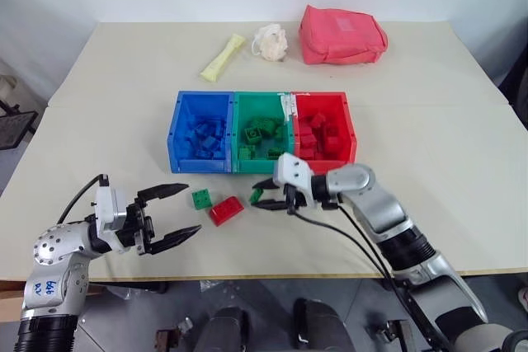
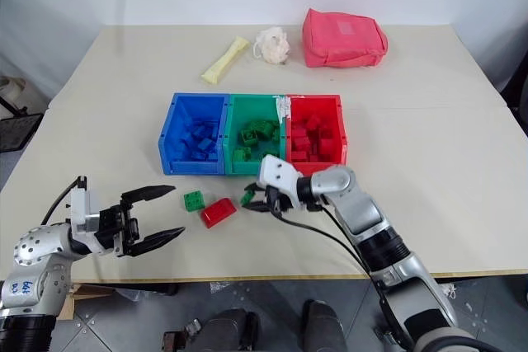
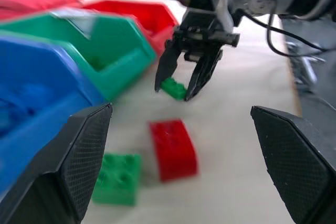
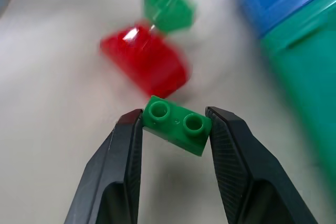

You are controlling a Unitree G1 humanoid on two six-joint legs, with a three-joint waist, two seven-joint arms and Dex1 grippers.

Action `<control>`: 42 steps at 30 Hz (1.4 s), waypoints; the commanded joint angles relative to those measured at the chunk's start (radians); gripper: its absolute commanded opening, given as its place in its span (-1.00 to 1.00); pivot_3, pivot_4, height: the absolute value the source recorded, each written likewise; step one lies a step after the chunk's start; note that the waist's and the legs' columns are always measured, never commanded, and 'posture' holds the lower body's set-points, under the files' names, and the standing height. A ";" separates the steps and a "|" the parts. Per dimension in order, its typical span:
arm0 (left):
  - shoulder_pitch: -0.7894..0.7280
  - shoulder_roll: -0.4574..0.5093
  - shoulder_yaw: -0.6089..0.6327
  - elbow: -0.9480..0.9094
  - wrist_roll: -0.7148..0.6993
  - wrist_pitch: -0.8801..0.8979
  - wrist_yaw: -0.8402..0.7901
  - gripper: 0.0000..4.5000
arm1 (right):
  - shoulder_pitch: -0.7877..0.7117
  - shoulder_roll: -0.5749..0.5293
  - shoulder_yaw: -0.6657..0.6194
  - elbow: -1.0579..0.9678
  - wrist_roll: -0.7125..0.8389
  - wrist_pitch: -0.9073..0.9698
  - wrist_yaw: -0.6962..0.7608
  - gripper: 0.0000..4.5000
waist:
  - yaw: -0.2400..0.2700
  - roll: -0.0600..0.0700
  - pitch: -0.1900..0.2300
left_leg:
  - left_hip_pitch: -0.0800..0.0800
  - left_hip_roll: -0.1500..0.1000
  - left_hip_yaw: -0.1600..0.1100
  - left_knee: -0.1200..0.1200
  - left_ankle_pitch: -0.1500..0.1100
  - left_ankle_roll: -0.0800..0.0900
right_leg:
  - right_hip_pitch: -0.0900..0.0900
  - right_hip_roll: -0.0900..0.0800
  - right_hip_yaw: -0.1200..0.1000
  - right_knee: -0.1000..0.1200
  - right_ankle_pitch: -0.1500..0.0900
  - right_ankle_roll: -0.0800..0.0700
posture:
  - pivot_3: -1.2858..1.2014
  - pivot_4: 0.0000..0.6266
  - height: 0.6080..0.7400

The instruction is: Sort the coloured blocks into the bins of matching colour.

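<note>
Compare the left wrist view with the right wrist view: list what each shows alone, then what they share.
Left wrist view alone: the left pincer, open, the red bin and the right arm's body above its pincer.

Right wrist view alone: the two studs on top of the small green block clamped between the right pincer's fingers.

Shared: the right pincer shut on that block, the loose red block, the loose green block, the green bin and the blue bin.

Head views bright, even, soft shadows under the bins (image 1: pixel 262 131). Wrist views blurred: red block (image 4: pixel 145 64) smeared, held green block (image 4: pixel 176 125) sharp, bins defocused up close.
</note>
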 commanded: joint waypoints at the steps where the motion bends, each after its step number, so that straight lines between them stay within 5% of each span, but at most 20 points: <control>1: -0.031 -0.017 0.024 -0.053 -0.031 0.021 0.061 1.00 | -0.111 0.008 -0.074 0.009 0.021 0.017 -0.039 -0.35 | 0.000 0.000 0.000 | 0.000 0.000 0.000 0.000 0.000 0.000 | 0.000 0.000 0.000 0.000 0.000 0.000 | 0.03 -0.52 1.00; 8: -0.107 -0.058 0.018 -0.020 -0.021 0.005 0.096 1.00 | -0.273 0.054 -0.098 0.238 -0.033 -0.032 -0.130 -0.35 | -0.005 0.000 0.000 | 0.000 -0.001 0.000 0.000 0.000 0.000 | -0.002 0.001 0.000 0.004 0.000 0.000 | 0.03 -0.52 1.00; 17: -0.139 -0.068 0.010 0.005 -0.016 -0.002 0.081 1.00 | -0.310 0.060 -0.103 0.283 -0.047 -0.064 -0.135 0.99 | -0.022 0.000 0.000 | 0.000 -0.002 0.000 0.000 0.000 0.000 | -0.002 0.001 -0.001 0.005 0.000 0.000 | 0.03 -0.52 1.00; 28: -0.018 0.006 0.017 -0.064 0.033 0.037 0.092 1.00 | -0.103 -0.129 -0.152 0.032 0.118 -0.046 0.148 0.99 | -0.019 0.000 0.000 | -0.001 -0.003 -0.001 0.000 0.000 0.001 | -0.002 0.000 0.000 0.004 0.000 0.000 | 0.03 -0.52 1.00; 36: 0.258 0.044 0.099 -0.295 0.064 0.111 0.224 1.00 | 0.046 -0.306 -0.224 0.030 0.270 -0.085 0.441 0.99 | -0.019 0.000 0.000 | 0.000 0.002 -0.001 -0.001 -0.001 0.000 | 0.002 -0.002 0.000 -0.004 0.000 0.000 | 0.03 -0.52 1.00; 42: 0.479 0.020 0.218 -0.340 0.062 0.070 0.212 1.00 | 0.078 -0.362 -0.275 0.112 0.323 -0.099 0.526 0.99 | -0.020 0.000 0.000 | 0.000 0.002 0.000 -0.001 -0.001 -0.001 | 0.002 -0.002 0.000 -0.007 0.000 0.000 | 0.03 -0.52 1.00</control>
